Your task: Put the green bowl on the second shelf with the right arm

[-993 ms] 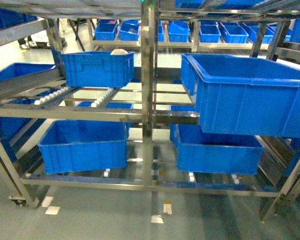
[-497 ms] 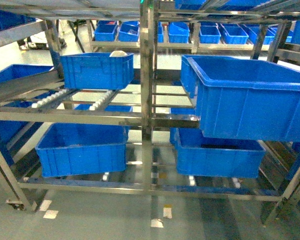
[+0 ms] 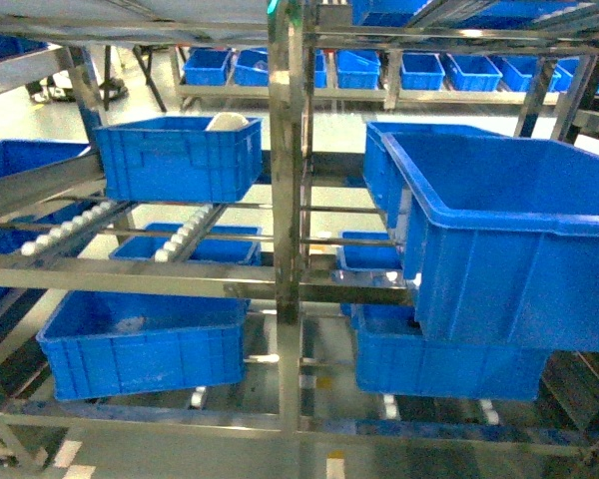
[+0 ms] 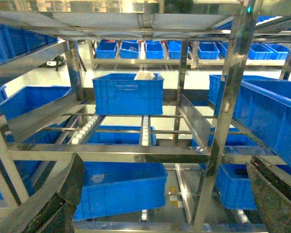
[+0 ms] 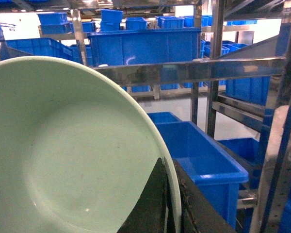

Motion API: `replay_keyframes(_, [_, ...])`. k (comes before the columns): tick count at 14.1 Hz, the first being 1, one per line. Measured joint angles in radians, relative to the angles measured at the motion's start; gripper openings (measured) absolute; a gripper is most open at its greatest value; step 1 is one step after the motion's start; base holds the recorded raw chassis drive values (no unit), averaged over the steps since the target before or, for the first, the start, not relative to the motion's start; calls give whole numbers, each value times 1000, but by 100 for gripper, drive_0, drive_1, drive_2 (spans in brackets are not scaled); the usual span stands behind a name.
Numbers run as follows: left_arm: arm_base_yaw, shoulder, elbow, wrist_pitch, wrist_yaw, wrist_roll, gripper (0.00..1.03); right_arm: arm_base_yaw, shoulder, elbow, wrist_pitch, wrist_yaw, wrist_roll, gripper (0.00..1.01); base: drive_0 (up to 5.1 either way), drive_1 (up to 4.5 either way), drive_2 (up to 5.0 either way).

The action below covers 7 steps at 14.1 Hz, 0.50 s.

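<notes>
Right wrist view: right gripper [image 5: 170,204] clamped on rim of the pale mint-green glossy round bowl [image 5: 63,155], near the camera, left of frame. Left gripper [image 4: 160,204] fingers spread wide facing steel rack [image 4: 223,121]; blue plastic crate [image 4: 128,93] far on shelf.

A: What fills the view?
B: A steel rack [image 3: 288,200] with roller rails [image 3: 185,232]. One blue crate [image 3: 175,160] sits upper left, a large crate [image 3: 519,235] right.
A: And below?
B: Two more crates [image 3: 140,344] on the bottom level, above grey floor.
</notes>
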Motion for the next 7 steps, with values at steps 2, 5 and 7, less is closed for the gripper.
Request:
replay_keyframes(2, [0, 0, 0, -2, 0, 0, 98, 1, 0, 0, -1, 0, 0, 2, -2, 432, -435])
replay_keyframes(5, [0, 0, 0, -4, 1, 0, 98, 0, 0, 0, -2, 0, 0, 2, 0, 433, -433])
replay_keyframes(7, [0, 0, 0, -3, 0, 0, 98, 1, 0, 0, -1, 0, 0, 2, 0, 217, -217])
